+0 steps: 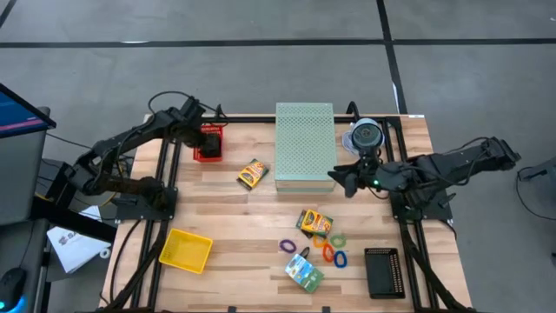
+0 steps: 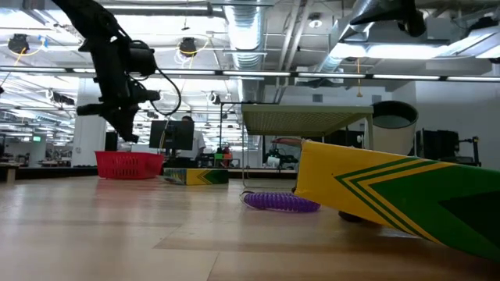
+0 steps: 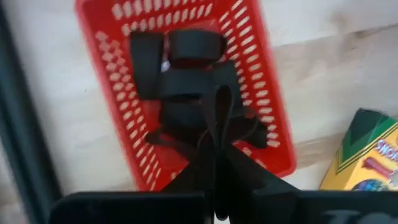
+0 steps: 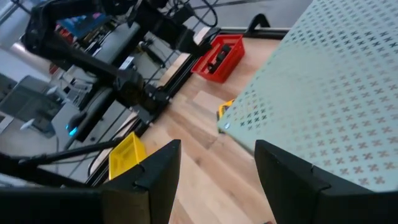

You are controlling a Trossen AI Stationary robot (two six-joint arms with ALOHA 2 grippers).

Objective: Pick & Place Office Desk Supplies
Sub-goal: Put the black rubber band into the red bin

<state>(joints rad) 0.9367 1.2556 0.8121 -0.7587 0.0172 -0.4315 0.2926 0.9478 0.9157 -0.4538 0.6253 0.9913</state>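
A red basket (image 1: 208,143) (image 3: 112,112) with several black binder clips (image 3: 193,46) stands at the table's far left. My left gripper (image 1: 207,130) (image 2: 131,134) (image 3: 216,124) is shut and points steeply down, just over the basket. A yellow crayon box (image 1: 252,174) (image 3: 367,155) lies to the right of the basket. A second crayon box (image 1: 314,223), a purple loop (image 1: 287,247) (image 2: 281,202), orange (image 1: 328,252), blue and green loops and a green-blue packet (image 1: 304,271) lie near the front. My right gripper (image 1: 340,180) (image 4: 217,180) is open, raised beside the pale green box. My left gripper's shut fingertips (image 3: 217,102) stand from above right over the black binder clips in the basket. The fingers hide the place under them, so I cannot tell whether they touch or hold a clip.
The large pale green perforated box (image 1: 304,148) (image 4: 329,93) fills the far middle, with a round grey cup (image 1: 367,135) to its right. A yellow tray (image 1: 185,250) sits front left and a black perforated tray (image 1: 382,271) front right. The green-blue packet and the loops lie between them.
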